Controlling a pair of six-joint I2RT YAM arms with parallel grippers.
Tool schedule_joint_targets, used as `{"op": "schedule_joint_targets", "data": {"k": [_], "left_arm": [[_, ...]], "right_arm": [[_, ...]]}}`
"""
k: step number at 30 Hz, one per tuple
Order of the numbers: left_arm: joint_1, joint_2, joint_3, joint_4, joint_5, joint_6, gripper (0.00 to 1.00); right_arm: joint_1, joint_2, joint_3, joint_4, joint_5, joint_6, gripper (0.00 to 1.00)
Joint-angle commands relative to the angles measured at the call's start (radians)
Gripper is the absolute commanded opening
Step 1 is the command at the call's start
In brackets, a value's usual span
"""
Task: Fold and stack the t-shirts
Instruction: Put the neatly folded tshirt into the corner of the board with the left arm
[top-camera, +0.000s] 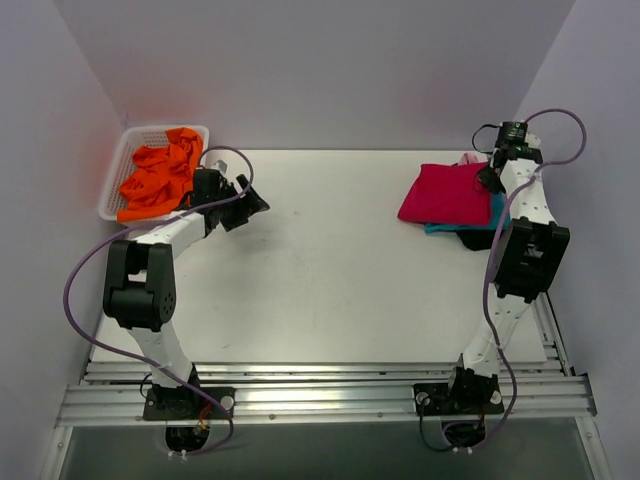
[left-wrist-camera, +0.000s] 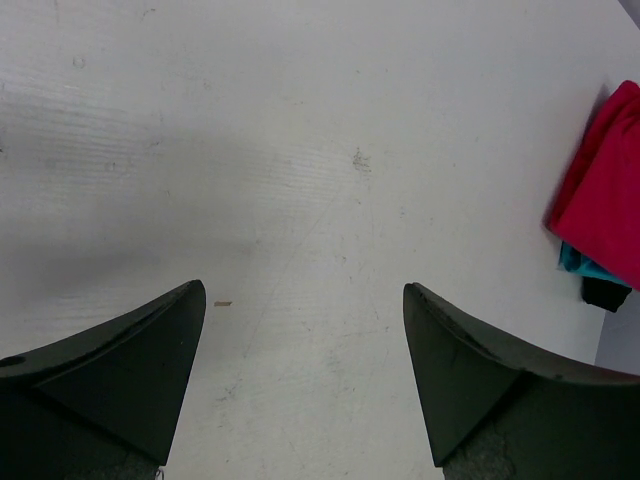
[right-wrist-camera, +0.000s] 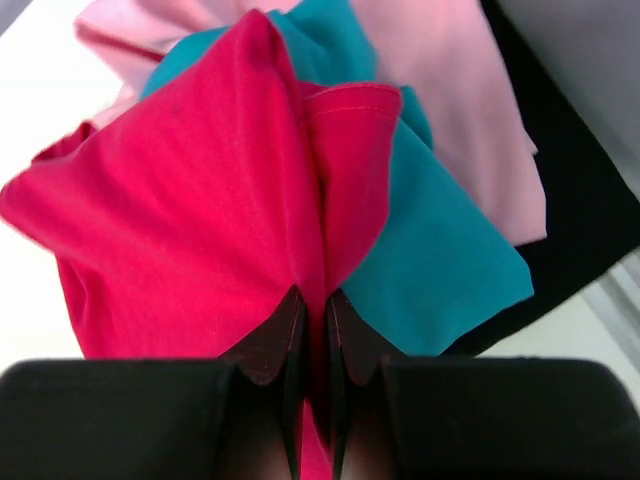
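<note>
1. The crimson t-shirt lies on top of a pile at the far right of the table, and one fold of it is lifted into a ridge.
2. The right gripper has its jaws almost together and pinches this crimson fold between the two fingertips.
3. Under the crimson one lies the teal t-shirt, then the pale pink t-shirt, and the black t-shirt is at the bottom. Each of them shows past the edge of the one above it.
4. In the top view the right arm covers the right side of the pile, so only small parts of the lower shirts are visible there.
5. The orange t-shirt is crumpled inside the white basket at the far left corner, well apart from the pile.
6. The left gripper is beside the basket, with its jaws wide apart over bare table, and it holds nothing. Its arm and cable cross in front of the basket's near right corner
</note>
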Motion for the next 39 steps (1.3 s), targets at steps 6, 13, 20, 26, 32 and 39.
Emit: {"op": "schedule_joint_targets", "data": {"k": [6, 13, 20, 26, 32, 39], "left_arm": [[-0.003, -0.019, 0.025, 0.054, 0.013, 0.018, 0.88], [-0.014, -0.028, 0.022, 0.054, -0.001, 0.029, 0.88], [-0.016, -0.033, 0.014, 0.054, -0.004, 0.033, 0.88], [-0.016, -0.047, 0.002, 0.052, -0.005, 0.038, 0.88], [-0.016, -0.054, -0.012, 0.052, -0.008, 0.04, 0.88], [-0.016, -0.064, -0.017, 0.054, -0.004, 0.043, 0.88]], "right_arm": [[-0.088, -0.077, -0.012, 0.022, 0.053, 0.0, 0.0], [-0.143, -0.016, -0.061, 0.04, 0.142, 0.036, 0.0], [-0.186, 0.05, -0.092, 0.054, 0.203, 0.075, 0.0], [-0.218, 0.074, -0.144, 0.089, 0.226, 0.108, 0.0], [-0.218, 0.148, -0.115, 0.068, 0.2, 0.124, 0.09], [-0.218, 0.067, -0.161, 0.097, 0.226, 0.135, 1.0]]}}
